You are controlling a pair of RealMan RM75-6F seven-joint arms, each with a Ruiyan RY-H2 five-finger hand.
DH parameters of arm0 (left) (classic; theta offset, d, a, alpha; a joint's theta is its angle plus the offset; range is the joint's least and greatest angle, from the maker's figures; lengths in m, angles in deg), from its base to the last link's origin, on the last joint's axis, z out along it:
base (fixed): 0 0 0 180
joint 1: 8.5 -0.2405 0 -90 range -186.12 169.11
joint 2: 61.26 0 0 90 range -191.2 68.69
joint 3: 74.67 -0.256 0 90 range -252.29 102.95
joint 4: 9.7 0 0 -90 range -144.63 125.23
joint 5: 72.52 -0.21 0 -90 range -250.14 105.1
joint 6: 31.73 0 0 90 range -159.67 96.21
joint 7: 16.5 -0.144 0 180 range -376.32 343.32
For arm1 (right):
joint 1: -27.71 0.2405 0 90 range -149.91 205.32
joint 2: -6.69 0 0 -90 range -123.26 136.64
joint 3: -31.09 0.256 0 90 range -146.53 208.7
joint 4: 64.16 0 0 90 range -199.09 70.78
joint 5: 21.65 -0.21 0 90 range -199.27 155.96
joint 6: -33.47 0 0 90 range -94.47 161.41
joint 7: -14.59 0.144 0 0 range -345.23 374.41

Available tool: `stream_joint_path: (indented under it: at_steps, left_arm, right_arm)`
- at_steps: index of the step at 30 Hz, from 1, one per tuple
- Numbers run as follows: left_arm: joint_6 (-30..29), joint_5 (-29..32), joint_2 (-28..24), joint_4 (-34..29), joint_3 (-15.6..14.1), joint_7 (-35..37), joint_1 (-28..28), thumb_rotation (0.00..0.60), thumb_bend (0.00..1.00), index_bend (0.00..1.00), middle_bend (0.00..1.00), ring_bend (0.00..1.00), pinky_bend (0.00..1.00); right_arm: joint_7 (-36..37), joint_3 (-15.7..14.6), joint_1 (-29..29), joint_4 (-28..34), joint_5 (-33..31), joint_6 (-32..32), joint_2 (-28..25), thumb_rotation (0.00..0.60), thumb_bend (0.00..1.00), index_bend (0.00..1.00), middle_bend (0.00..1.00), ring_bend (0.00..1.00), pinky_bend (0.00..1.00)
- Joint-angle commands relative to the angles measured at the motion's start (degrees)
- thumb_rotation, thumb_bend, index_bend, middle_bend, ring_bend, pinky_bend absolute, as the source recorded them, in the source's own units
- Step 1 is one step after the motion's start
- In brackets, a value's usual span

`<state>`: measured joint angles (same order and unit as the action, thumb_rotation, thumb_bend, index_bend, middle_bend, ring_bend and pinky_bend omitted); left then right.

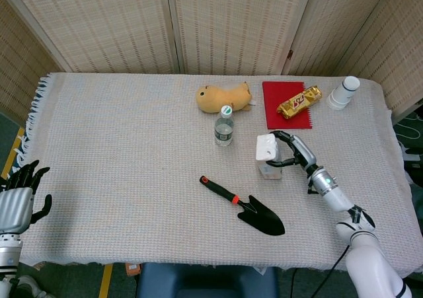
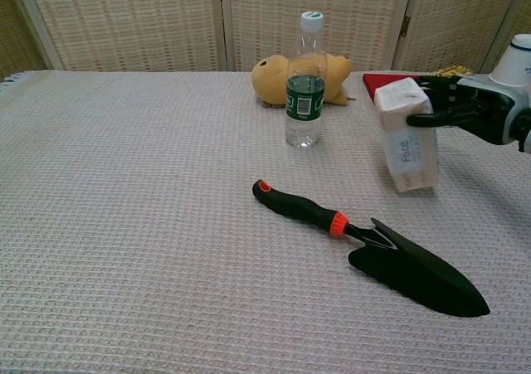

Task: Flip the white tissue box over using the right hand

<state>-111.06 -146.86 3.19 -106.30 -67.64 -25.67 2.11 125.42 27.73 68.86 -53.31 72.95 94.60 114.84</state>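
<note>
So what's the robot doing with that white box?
The robot's right hand holds the white tissue box near its top. The box stands on end on the table cloth, leaning a little, partway through being flipped over. The left hand waits at the table's near left edge, holding nothing. A trowel and a water bottle lie nearby, untouched.
</note>
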Motion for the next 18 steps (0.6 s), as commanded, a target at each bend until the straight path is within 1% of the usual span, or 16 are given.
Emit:
stream_joint_path:
  at_steps: [1,7,12,18]
  left_arm:
    - [0.0,0.0,0.0,0.0,0.0,-0.1,0.0,0.600,0.48,0.16,0.00,0.00,0.09]
    - [-0.2,0.1,0.0,-0.1,0.0,-0.2,0.0,0.600,0.48,0.16,0.00,0.00,0.09]
    - [-0.4,-0.5,0.0,-0.4,-0.2,-0.3,0.0,0.600,0.49,0.16,0.00,0.00,0.09]
    - [-0.6,-1.2,-0.2,-1.1,-0.6,-0.5,-0.2,0.600,0.49,0.16,0.00,0.00,0.09]
  right_arm:
    - [0.1,-0.7,0.0,-0.2,0.5,-0.7,0.0,0.600,0.13,0.51,0.48,0.30,0.00]
    - [-1.9,-2.3,-0.7,-0.6,1.3,-2.9,-0.3,0.600,0.13,0.51,0.48,0.30,0.00]
    - [-1.8,-3.3,-1.9,0.2,1.9,-2.3,-2.0,0.600,0.13,0.50,0.48,0.29,0.00]
    - [-2.3,-3.1,-2.7,1.7,1.2,-2.6,-3.7,0.600,0.13,0.46,0.48,0.26,0.00]
